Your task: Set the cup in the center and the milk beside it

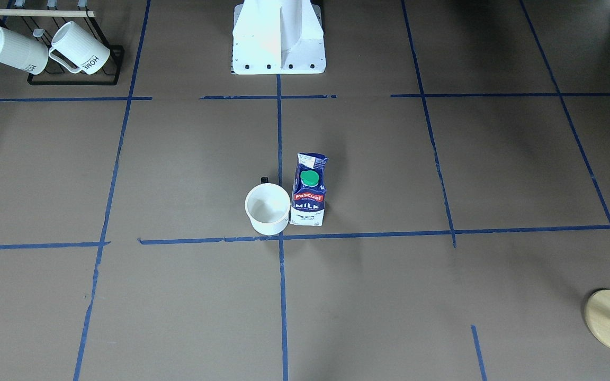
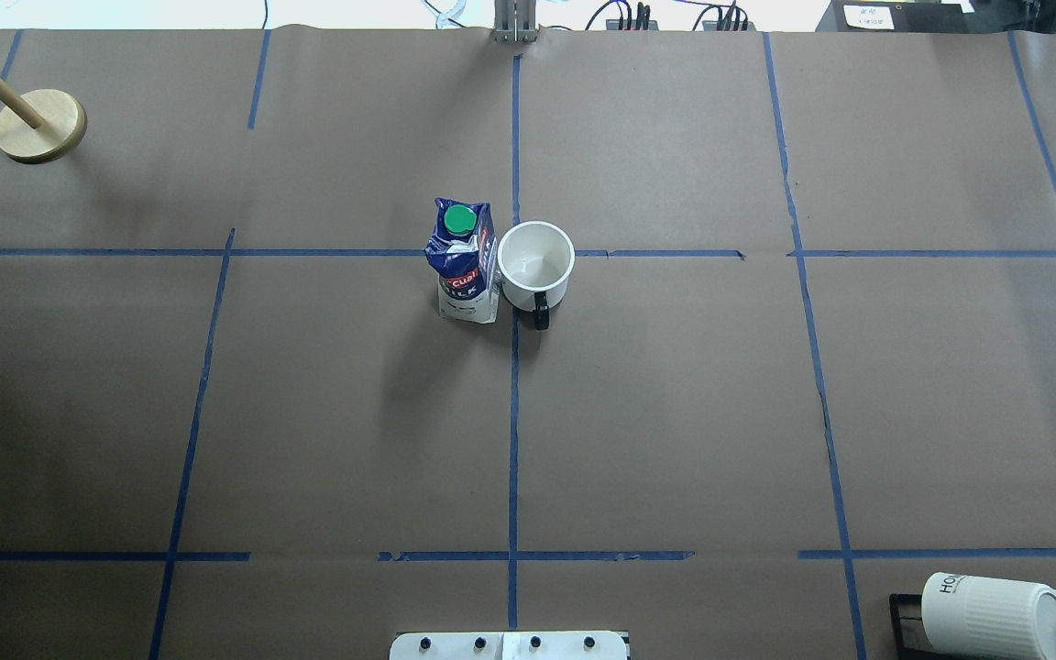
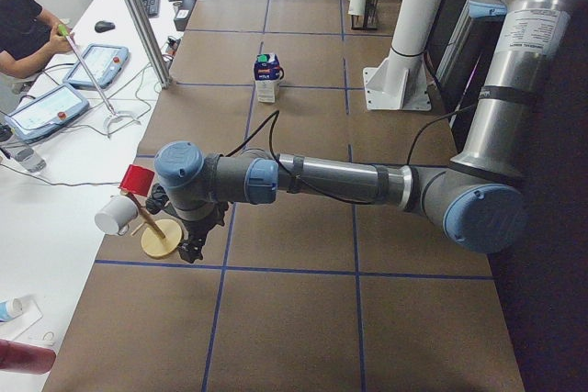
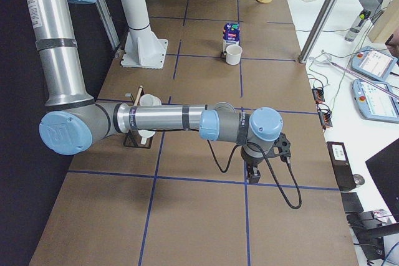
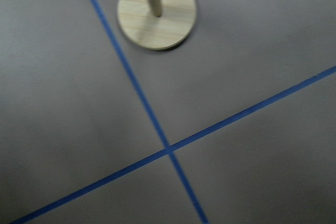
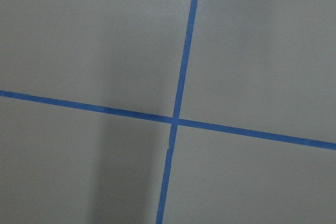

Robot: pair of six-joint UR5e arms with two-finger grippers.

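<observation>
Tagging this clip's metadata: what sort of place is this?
Most likely a robotics lab workcell, not a kitchen: a brown paper table gridded in blue tape, the left arm and right arm over it, and a teach pendant on the side bench by an operator.

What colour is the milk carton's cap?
Green; the cap shows best in the overhead exterior view.

The milk carton point(image 1: 308, 191) says "Pascual" on a red label and "MILK" in white letters. Two ribbed mugs point(image 1: 80, 48) on the rack point(image 1: 37, 12) at a desk point(image 1: 188, 159) corner say "HOME".
</observation>
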